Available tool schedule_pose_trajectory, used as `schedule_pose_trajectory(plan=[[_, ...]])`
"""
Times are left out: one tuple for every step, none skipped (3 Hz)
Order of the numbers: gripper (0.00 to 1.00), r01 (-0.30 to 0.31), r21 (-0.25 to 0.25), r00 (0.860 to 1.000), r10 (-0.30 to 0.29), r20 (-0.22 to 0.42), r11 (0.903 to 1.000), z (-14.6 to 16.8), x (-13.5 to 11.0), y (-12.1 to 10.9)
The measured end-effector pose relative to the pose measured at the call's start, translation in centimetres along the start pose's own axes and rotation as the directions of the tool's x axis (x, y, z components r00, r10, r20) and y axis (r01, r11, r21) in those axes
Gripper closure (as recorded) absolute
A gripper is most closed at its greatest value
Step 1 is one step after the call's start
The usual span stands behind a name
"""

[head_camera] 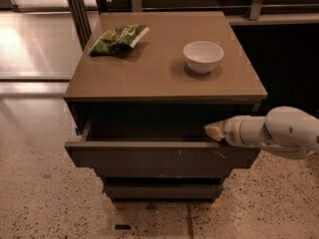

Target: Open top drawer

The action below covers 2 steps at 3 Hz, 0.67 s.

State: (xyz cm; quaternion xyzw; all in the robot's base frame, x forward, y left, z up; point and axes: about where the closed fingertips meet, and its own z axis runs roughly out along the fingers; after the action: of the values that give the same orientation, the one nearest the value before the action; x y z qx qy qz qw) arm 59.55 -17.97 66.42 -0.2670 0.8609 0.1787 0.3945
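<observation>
Pincer (215,131) at 3 o'clock, on top drawer (149,159) rim; apart or together, can't tell. Drawer's partly out at 6 o'clock, under bench (149,76). Stiff, handleless, prob. slides easy: take the upper lip.

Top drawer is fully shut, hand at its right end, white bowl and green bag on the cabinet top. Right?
No. The camera view shows the top drawer pulled partly out, a dark gap open behind its front. The rest holds: the hand is at its right end, and the white bowl and green bag sit on the cabinet top.
</observation>
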Motion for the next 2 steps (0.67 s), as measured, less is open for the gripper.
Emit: schedule_pose_trajectory(plan=[[1.00, -0.039, -0.038, 0.998, 0.038, -0.043, 0.9985, -1.8, 1.3, 0.7], [1.00, -0.122, -0.099, 0.987, 0.111, -0.113, 0.9876, -5.5, 3.4, 2.2]])
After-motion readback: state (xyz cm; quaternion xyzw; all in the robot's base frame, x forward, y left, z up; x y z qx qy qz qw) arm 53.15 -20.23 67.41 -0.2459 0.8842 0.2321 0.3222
